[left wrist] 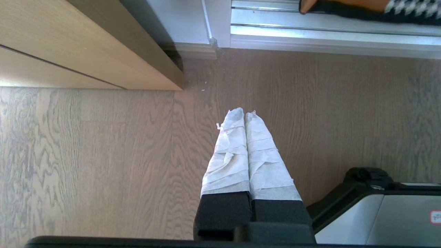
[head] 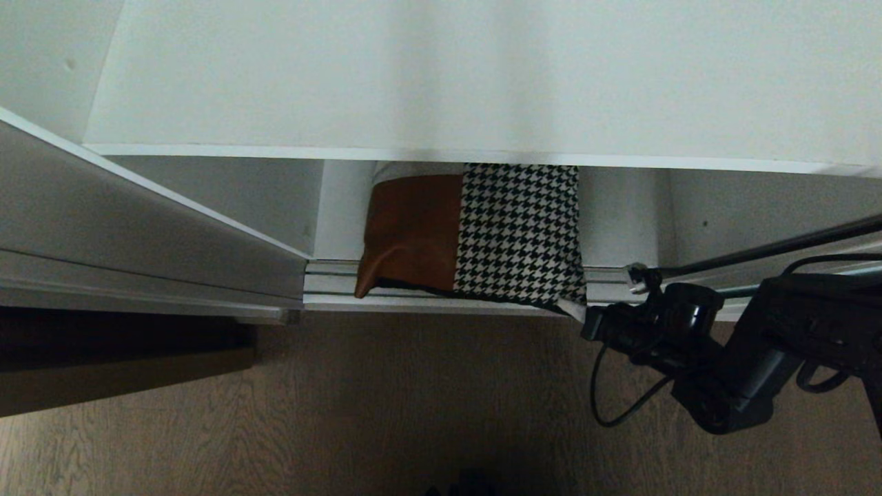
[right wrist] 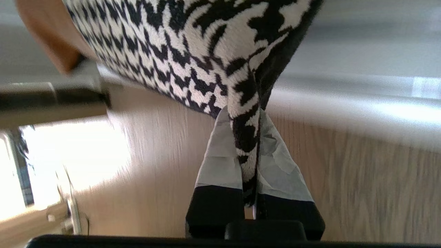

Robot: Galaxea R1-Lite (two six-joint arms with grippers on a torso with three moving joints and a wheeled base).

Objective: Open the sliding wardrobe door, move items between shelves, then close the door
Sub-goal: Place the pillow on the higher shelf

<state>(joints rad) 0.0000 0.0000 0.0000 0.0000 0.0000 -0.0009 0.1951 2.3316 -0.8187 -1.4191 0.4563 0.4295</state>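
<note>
The cushion (head: 475, 234), tan-brown on the left and houndstooth on the right, lies on the wardrobe's bottom shelf (head: 620, 220), its front edge over the door track. Above it runs a wide white shelf (head: 441, 83). My right gripper (head: 582, 313) is shut on the cushion's front right corner; in the right wrist view the houndstooth corner (right wrist: 246, 137) is pinched between the taped fingers of the gripper (right wrist: 245, 115). The sliding wardrobe door (head: 138, 227) stands pushed to the right. My left gripper (left wrist: 245, 115) hangs shut and empty over the floor, away from the cushion (left wrist: 410, 8).
Wood floor (head: 413, 413) lies in front of the wardrobe. The silver door track (left wrist: 327, 34) runs along the opening's foot. A light wooden panel (left wrist: 86, 44) stands at the left. The robot's base (left wrist: 379, 210) is beside the left gripper.
</note>
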